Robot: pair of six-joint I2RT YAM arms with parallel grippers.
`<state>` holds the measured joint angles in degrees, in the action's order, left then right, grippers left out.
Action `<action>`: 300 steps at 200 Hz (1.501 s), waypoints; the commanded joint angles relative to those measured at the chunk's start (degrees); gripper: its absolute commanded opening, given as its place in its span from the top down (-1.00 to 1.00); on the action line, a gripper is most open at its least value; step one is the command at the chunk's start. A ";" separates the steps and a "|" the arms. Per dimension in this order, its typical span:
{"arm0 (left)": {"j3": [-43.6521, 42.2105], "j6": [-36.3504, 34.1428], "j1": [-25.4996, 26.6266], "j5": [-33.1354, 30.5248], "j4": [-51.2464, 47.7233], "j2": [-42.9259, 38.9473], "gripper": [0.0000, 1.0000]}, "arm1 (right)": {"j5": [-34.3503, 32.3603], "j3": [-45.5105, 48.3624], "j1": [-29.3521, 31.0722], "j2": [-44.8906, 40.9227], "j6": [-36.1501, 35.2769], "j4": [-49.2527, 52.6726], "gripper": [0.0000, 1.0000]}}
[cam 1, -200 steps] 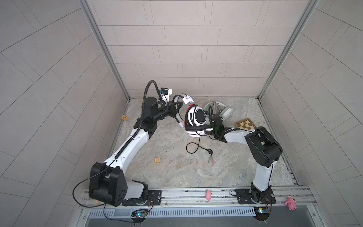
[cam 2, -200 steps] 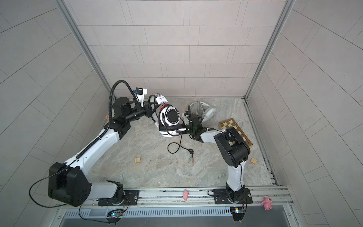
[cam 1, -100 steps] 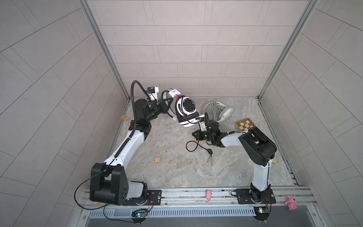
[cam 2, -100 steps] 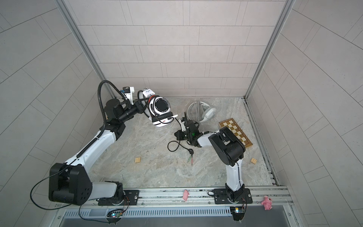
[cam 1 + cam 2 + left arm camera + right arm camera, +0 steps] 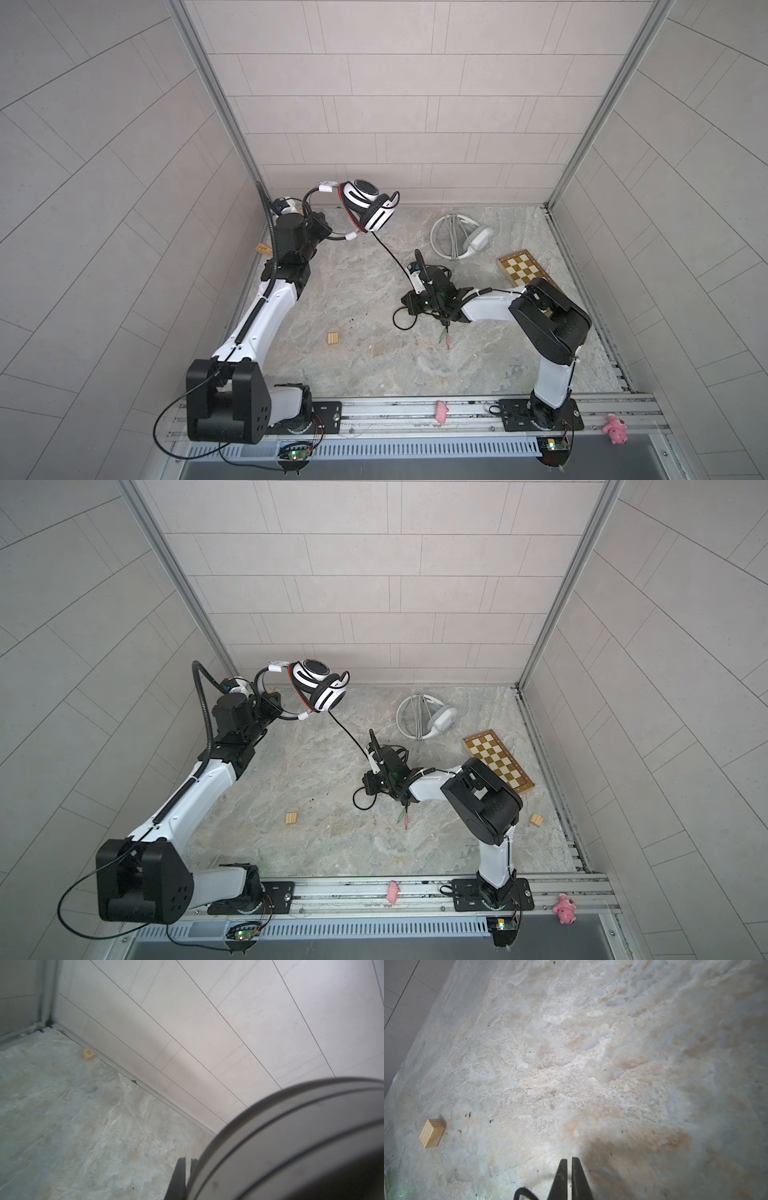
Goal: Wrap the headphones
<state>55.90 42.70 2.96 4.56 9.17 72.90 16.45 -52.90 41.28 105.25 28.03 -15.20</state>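
Headphones' black cable (image 5: 390,255) reaches the counter (image 5: 353,365) left of the chessboard (image 5: 523,270), beside the right tool (image 5: 569,1158), jaws pressed together; whether they pinch it cannot be told. Just behind the chessboard lie white headphones (image 5: 478,241). Far left of it, the left tool (image 5: 187,1160) grips white headphones (image 5: 368,205) aloft.

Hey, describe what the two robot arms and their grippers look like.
The left arm and right arm have white shells with bulky black joint housings. A black ribbed hose runs along the left arm. The left gripper and right gripper end in thin, dark, tapered fingers.
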 commanded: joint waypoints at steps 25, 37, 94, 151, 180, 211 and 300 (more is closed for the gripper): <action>-0.42 3.23 -0.77 -10.61 -0.37 -3.95 1.00 | -11.55 0.09 6.15 -6.34 -7.74 9.62 0.91; -0.26 4.29 -0.79 -12.51 -1.73 -4.26 1.00 | -15.66 -0.36 8.62 -7.57 -10.16 11.81 0.92; -0.63 6.05 -2.35 -17.33 -5.31 -4.96 1.00 | -31.94 -7.90 18.73 -11.07 -19.85 29.33 0.97; 0.00 4.48 -2.96 -20.30 -8.16 -5.57 1.00 | -45.59 -10.89 25.63 -15.28 -26.83 39.94 0.98; -0.14 2.97 -2.65 -23.48 -9.43 -5.93 1.00 | -50.01 -11.94 27.43 -18.73 -29.29 43.14 0.98; 0.44 1.39 -2.46 -25.58 -11.12 -6.27 1.00 | -51.74 -9.03 29.62 -25.84 -33.71 39.12 0.98; 6.71 -18.52 7.91 -28.64 -13.41 -2.29 1.00 | -48.95 -8.97 30.00 -40.39 -38.46 32.05 0.97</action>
<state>58.52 30.81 7.88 -17.50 -8.01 70.63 -31.92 -59.40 70.67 68.12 -7.38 16.95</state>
